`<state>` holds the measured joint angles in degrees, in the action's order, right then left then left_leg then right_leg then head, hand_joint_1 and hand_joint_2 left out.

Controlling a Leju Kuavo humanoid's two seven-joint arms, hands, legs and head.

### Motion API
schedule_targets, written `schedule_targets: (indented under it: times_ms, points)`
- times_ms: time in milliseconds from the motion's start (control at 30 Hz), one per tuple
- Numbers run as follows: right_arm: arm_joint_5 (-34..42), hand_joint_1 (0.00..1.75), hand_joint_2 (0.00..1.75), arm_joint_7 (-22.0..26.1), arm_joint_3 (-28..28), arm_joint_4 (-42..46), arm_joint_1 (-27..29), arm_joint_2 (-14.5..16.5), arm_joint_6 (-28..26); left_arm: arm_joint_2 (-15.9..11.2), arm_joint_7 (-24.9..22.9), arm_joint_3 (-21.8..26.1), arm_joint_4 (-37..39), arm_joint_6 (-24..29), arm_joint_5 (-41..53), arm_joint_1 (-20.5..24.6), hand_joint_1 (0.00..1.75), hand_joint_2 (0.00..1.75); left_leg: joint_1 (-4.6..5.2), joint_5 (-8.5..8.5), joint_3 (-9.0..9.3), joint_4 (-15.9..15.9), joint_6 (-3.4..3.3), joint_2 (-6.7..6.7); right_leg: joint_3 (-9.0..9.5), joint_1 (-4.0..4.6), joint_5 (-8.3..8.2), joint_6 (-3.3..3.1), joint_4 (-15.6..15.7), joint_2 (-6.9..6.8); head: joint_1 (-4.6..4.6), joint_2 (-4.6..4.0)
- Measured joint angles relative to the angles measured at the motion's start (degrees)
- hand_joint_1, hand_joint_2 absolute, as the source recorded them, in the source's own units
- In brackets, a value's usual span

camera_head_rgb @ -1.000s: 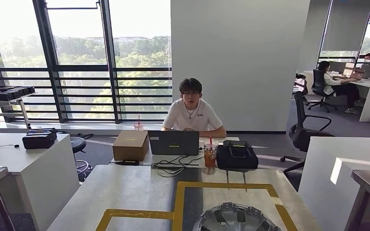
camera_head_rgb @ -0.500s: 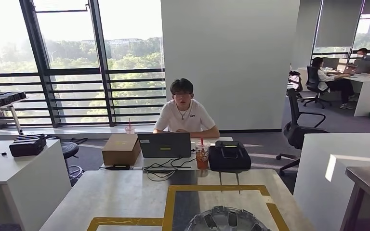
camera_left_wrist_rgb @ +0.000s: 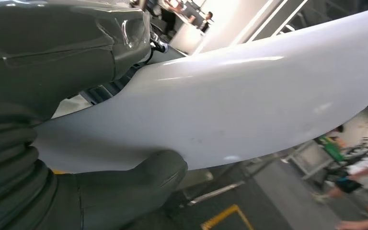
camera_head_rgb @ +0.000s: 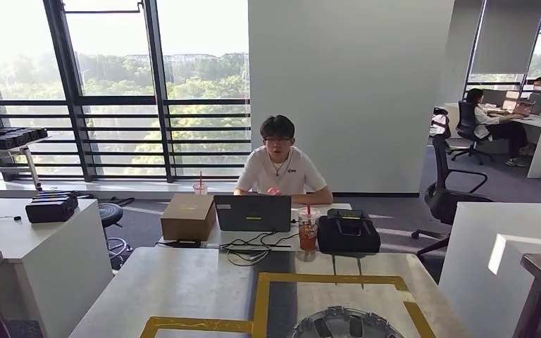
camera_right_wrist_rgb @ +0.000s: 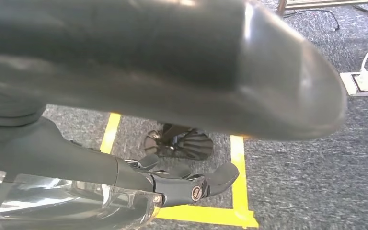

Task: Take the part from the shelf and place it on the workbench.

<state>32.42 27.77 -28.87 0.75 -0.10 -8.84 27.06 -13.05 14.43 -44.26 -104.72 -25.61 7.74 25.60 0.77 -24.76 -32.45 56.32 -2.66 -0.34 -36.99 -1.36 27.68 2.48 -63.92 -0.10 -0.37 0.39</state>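
Note:
In the left wrist view my left hand (camera_left_wrist_rgb: pixel 43 72) grips a large, glossy white curved part (camera_left_wrist_rgb: pixel 230 100), with the thumb (camera_left_wrist_rgb: pixel 134 187) under it and the fingers over its upper side. The grey workbench (camera_head_rgb: pixel 183 282) lies ahead in the head view, marked with yellow tape. A silver wheel cover (camera_head_rgb: pixel 341 325) lies on it at the near edge of the picture. My right hand (camera_right_wrist_rgb: pixel 124 96) hangs over grey carpet with yellow floor tape; its dark fingers (camera_right_wrist_rgb: pixel 191 184) are apart from the thumb and hold nothing.
A person (camera_head_rgb: pixel 280 165) sits behind the workbench at a laptop (camera_head_rgb: pixel 252 213). Beside it are a cardboard box (camera_head_rgb: pixel 189 217), a drink cup (camera_head_rgb: pixel 308 229) and a black bag (camera_head_rgb: pixel 348 234). White counters stand to the left (camera_head_rgb: pixel 14 239) and right (camera_head_rgb: pixel 507 246).
The whole picture swung sideways and back, so the camera moved. The wheel cover now sits a little lower in the picture. Nothing on the workbench has moved.

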Motion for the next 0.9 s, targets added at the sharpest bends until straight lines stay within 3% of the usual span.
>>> schedule_targets:
  times_ms: [67, 167, 233, 333, 367, 400, 433, 533, 600, 733, 767, 833, 900]
  points:
    - [0.0, 0.00, 0.00, 0.1, -0.2, 0.0, -0.1, -0.2, 0.0, -0.7, 0.2, 0.1, 1.7, 1.0, 3.9, 0.9, 1.75, 1.75, 0.21, -0.62, -0.19, 0.8, 0.58, 0.02, 2.70, -0.06, -1.81, -0.33, 5.4, 0.06, 0.02, 0.00]
    - [0.1, 0.00, 0.00, 0.2, -0.5, -0.1, -0.2, -0.2, 0.0, -1.8, -0.7, 0.1, 3.9, 4.1, 12.2, 2.0, 1.75, 1.75, 0.27, -1.06, -0.36, 1.3, 1.14, 0.15, 3.20, 0.10, -2.09, -1.73, 6.1, 0.21, -0.11, 0.00]
    - [0.4, 0.00, 0.00, 0.2, -0.5, -0.1, -0.1, -0.1, -0.2, -2.6, -2.0, 0.1, 5.6, 6.5, 17.9, 3.1, 1.75, 1.75, 0.02, -2.33, -1.21, 3.0, 1.78, 0.24, 3.26, -0.16, -2.17, -2.36, 6.1, 0.27, -0.25, 0.00]
    - [0.9, 0.00, 0.00, 0.2, -0.6, -0.1, 0.0, -0.1, -0.6, -3.4, -4.1, 0.9, 9.1, 9.7, 24.5, 4.4, 1.75, 1.75, -0.56, -7.37, -5.97, 13.2, 2.82, 0.26, 3.24, -0.20, -2.18, -2.82, 6.2, 0.30, -0.45, 0.00]
    - [1.0, 0.00, 0.00, 0.2, -0.6, -0.1, 0.0, 0.0, -0.7, -3.5, -5.0, 1.2, 10.4, 10.7, 26.7, 4.5, 1.75, 1.75, -0.72, -8.43, -7.60, 16.5, 2.97, 0.27, 3.22, -0.14, -2.17, -2.84, 6.2, 0.32, -0.48, 0.00]
    - [1.2, 0.00, 0.00, 0.2, -0.6, -0.1, 0.0, 0.0, -0.8, -3.6, -6.1, 1.6, 11.9, 11.6, 29.4, 4.7, 1.75, 1.75, -0.84, -8.48, -8.44, 18.0, 2.99, 0.27, 3.24, -0.09, -2.15, -2.86, 6.1, 0.36, -0.50, 0.00]
    - [1.4, 0.00, 0.00, 0.2, -0.6, -0.1, 0.1, 0.1, -0.9, -3.7, -7.1, 2.1, 13.4, 12.5, 32.2, 4.9, 1.75, 1.75, -0.90, -7.42, -8.19, 17.2, 2.90, 0.27, 3.28, -0.02, -2.14, -2.87, 6.1, 0.44, -0.52, 0.00]
    - [1.9, 0.00, 0.00, 0.2, -0.6, -0.1, 0.0, 0.4, -1.0, -4.1, -8.8, 4.3, 17.6, 14.4, 38.1, 6.5, 1.75, 1.75, -0.61, -1.93, -2.95, 5.9, 1.72, 0.32, 3.43, 0.34, -2.15, -2.81, 6.2, 0.65, -0.57, 0.00]
    - [2.0, 0.00, 0.00, 0.3, -0.6, -0.1, 0.0, 0.7, -1.0, -4.3, -9.7, 5.7, 19.9, 15.1, 41.0, 7.4, 1.75, 1.75, -0.16, -0.98, -1.04, 1.8, 1.02, 0.45, 3.29, 0.38, -2.23, -2.57, 6.2, 0.64, -0.56, 0.01]
    - [2.5, 0.00, 0.00, 0.3, -0.8, -0.2, -0.1, 1.1, -1.1, -4.0, -11.2, 7.9, 24.4, 15.4, 47.5, 7.7, 1.75, 1.75, -0.11, -0.26, 0.10, -0.1, 0.29, 0.64, 2.87, 0.45, -1.88, -1.73, 5.7, 0.48, -0.57, 0.00]
    - [2.6, 0.00, 0.00, 0.3, -1.0, -0.2, -0.1, 1.1, -1.1, -3.8, -11.3, 8.2, 25.5, 15.3, 49.0, 7.6, 1.75, 1.75, -0.27, 0.10, 0.47, -0.7, 0.06, 0.68, 1.97, 0.50, -0.96, -1.78, 3.9, 0.43, -0.51, 0.01]
    - [2.9, 0.00, 0.00, 0.4, -1.2, -0.2, -0.2, 1.1, -1.2, -3.1, -11.4, 8.6, 27.7, 15.4, 51.4, 7.2, 1.75, 1.75, -0.37, 0.36, 0.55, -1.0, -0.22, 0.69, -1.57, 0.39, 2.02, -2.04, -3.3, 0.39, -0.38, 0.01]
    - [3.1, 0.00, 0.00, 0.4, -1.5, -0.2, -0.3, 1.0, -1.3, -2.3, -11.4, 8.7, 29.9, 15.5, 53.0, 6.1, 1.75, 1.75, -0.33, 0.33, 0.48, -1.0, -0.23, 0.62, -4.92, 0.31, 3.76, -1.75, -9.5, 0.37, -0.27, 0.00]
